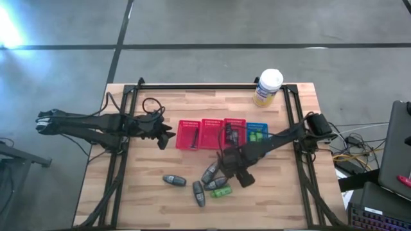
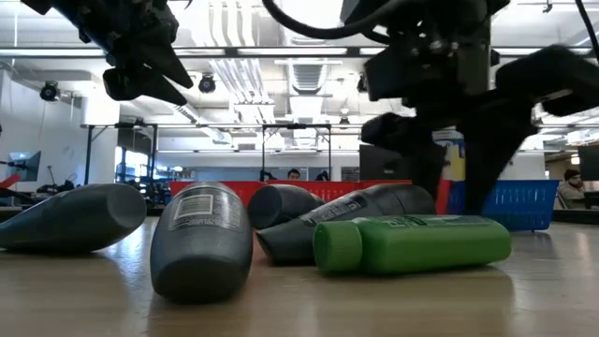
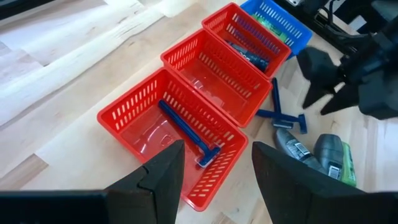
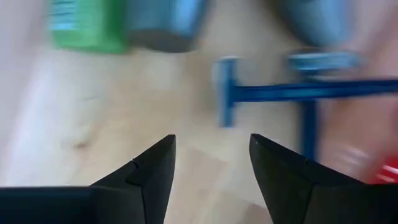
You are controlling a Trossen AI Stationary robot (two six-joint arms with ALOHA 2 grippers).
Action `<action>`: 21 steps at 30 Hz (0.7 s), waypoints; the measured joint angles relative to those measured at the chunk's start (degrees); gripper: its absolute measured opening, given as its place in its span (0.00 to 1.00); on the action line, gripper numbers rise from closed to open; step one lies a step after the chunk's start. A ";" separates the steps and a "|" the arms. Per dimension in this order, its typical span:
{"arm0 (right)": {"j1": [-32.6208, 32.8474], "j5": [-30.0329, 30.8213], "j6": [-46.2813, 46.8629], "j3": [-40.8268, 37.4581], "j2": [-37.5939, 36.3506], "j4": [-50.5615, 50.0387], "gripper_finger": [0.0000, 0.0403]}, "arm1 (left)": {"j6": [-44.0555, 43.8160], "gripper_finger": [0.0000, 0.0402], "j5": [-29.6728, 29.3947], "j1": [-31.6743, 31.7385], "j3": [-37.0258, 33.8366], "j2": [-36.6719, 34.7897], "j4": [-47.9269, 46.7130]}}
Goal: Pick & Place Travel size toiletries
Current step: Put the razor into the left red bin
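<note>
Right gripper (image 4: pixel 211 158) hangs spread and empty — 2 blue razors (image 4: pixel 292 93) lie on the table just ahead, with grey bottles (image 1: pixel 210 172) and green bottle (image 1: pixel 221 191) beside it.

The table (image 1: pixel 154 192) is pale planked wood, matt. The red baskets (image 3: pixel 186 118) are glossy lattice plastic. The grey bottles (image 2: pixel 201 239) and the green bottle (image 2: pixel 412 245) look smooth satin plastic.

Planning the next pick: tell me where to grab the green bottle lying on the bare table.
Grip the green bottle across the middle of its body, coming straight down from above. It lies flat on its side, and a grey tube lies close beside it, so a sideways approach looks blocked.
</note>
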 joint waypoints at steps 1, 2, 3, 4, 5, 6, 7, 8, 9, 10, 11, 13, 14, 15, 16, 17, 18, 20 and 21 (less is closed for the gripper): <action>-0.12 1.73 0.64 0.02 -0.08 0.28 0.51 | 0.08 0.48 -0.02 0.00 0.00 0.00 0.01; -0.43 2.73 0.95 0.02 -0.13 0.64 0.52 | 0.29 0.48 -0.04 0.00 0.00 0.02 0.03; -0.74 3.25 1.20 0.02 -0.13 0.97 0.52 | 0.43 0.48 -0.02 0.00 0.00 0.02 0.00; -1.18 3.31 1.24 0.02 -0.13 1.11 0.53 | 0.46 0.48 -0.02 0.00 0.00 0.02 0.00; -1.55 3.31 1.26 0.02 -0.13 1.12 0.53 | 0.48 0.48 -0.02 0.00 0.00 0.02 0.02; -1.95 3.32 1.44 0.04 0.00 1.20 0.54 | 0.48 0.48 -0.02 0.00 0.00 0.02 0.00; -2.43 3.30 1.92 0.06 0.14 1.35 0.54 | 0.48 0.48 -0.03 0.00 0.00 0.02 0.00; -2.95 3.31 2.54 0.06 0.25 1.33 0.54 | 0.48 0.48 -0.03 0.02 0.00 0.02 0.00; -3.44 3.31 2.83 0.04 0.29 1.31 0.54 | 0.48 0.48 -0.02 0.00 0.00 0.04 0.00; -3.99 3.42 2.97 0.04 0.29 1.53 0.54 | 0.45 0.48 -0.02 0.02 0.00 0.04 0.02; -4.45 3.79 2.95 0.04 0.29 1.97 0.54 | 0.43 0.48 -0.02 0.02 0.00 0.04 0.01; -5.13 5.94 2.65 0.04 0.29 2.80 0.53 | 0.40 0.48 -0.03 0.01 0.00 0.04 0.00; -5.44 6.36 1.96 -0.02 0.29 3.32 0.52 | 0.39 0.48 -0.03 0.02 0.00 0.04 0.00; -5.80 6.37 1.13 -0.06 0.29 4.00 0.51 | 0.38 0.48 -0.02 0.02 0.00 0.04 0.00; -5.97 6.13 0.59 -0.07 0.29 4.87 0.50 | 0.36 0.48 -0.02 0.00 0.00 0.04 0.00; -6.07 5.88 0.12 -0.16 0.29 5.72 0.49 | 0.31 0.48 -0.02 0.02 0.00 0.04 0.00; -6.08 5.82 -0.46 -0.26 0.29 6.05 0.48 | 0.29 0.48 -0.02 0.00 0.00 0.04 0.00; -6.06 5.77 -1.17 -0.57 0.29 5.94 0.46 | 0.27 0.48 -0.02 0.00 0.00 0.04 0.00; -5.94 5.69 -1.23 -0.69 0.29 6.00 0.45 | 0.27 0.48 -0.02 0.00 0.00 0.04 0.00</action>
